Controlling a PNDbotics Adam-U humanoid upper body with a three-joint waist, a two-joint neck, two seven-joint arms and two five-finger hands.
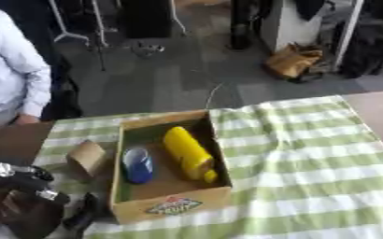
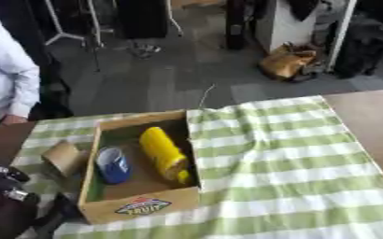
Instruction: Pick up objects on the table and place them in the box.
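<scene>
- The table (image 1: 325, 186) in front of me carries a green and white checked cloth (image 1: 309, 158); its right side lies bare of any item
- The box (image 1: 172, 205), open cardboard with a printed label on its near wall, sits left of centre on that cloth
- Inside it lie 2 things side by side: a yellow bottle (image 1: 188, 153) angled along the right half, and a blue cup (image 1: 138, 165) upright to the left
- A brown cardboard piece (image 1: 87, 158) stands just outside the box's left wall; I judge it the 1 thing yet to go in
- My left hand (image 1: 23, 186) shows at the lower left corner, near the box's left side; its fingers are apart
- My right hand is out of sight
- Risk: reaching for the cardboard piece, my arm could knock the box wall and shove the box, or snag and bunch the cloth, tipping the piece
</scene>
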